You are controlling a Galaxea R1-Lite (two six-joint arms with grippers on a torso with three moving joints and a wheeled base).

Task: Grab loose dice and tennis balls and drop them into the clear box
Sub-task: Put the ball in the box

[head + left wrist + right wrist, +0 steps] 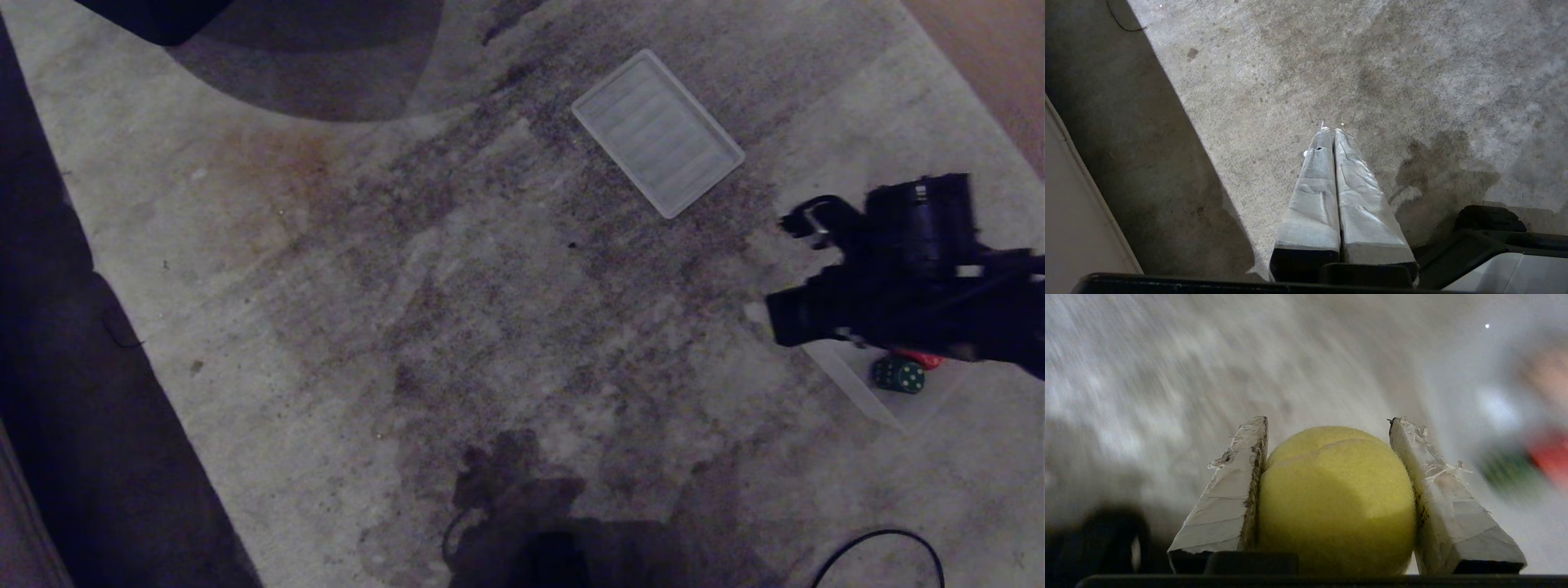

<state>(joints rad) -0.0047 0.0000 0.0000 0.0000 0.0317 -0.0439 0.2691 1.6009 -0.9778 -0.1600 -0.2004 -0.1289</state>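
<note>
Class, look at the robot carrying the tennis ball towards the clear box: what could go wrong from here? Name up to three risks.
1. The right claw pinches the tennis ball only at its sides, so a fast swing might shake it loose.
2. The right arm covers much of the clear box in the head view, so the drop might miss.
3. A green die already lies inside; the ball might bounce off it and out.

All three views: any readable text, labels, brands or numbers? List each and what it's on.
None readable.
green die in the clear box: pale pips only, no digits; count too small to tell.
ribbed lid: bare, no label.
tennis ball in the right gripper: seam only, no brand showing.
left gripper: blank tape.
</note>
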